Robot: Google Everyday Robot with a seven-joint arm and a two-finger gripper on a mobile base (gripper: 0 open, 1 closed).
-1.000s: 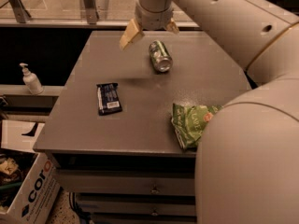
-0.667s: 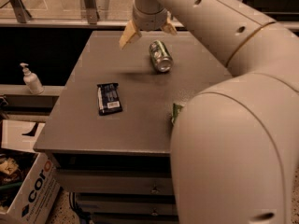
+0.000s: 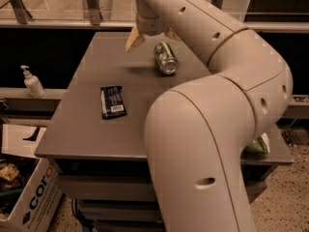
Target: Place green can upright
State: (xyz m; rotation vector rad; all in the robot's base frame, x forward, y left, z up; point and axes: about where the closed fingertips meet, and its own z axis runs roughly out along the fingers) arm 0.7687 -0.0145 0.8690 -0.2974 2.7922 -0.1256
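Observation:
The green can [image 3: 165,58] lies on its side on the grey table [image 3: 87,129], toward the far middle, its silver end facing the camera. My gripper [image 3: 151,36] hangs above the table's far part, just up and left of the can, not touching it. Its two yellowish fingers [image 3: 133,40] are spread apart and hold nothing. The arm sweeps across the right side of the view and hides much of the table there.
A black snack packet [image 3: 112,101] lies flat on the table's left middle. A green chip bag [image 3: 259,144] peeks out behind the arm at the right edge. A soap dispenser [image 3: 33,81] and a cardboard box [image 3: 26,197] stand left of the table.
The arm has swung further across the view and now covers most of the green chip bag. The gripper stays above the can's far left. The can has not moved.

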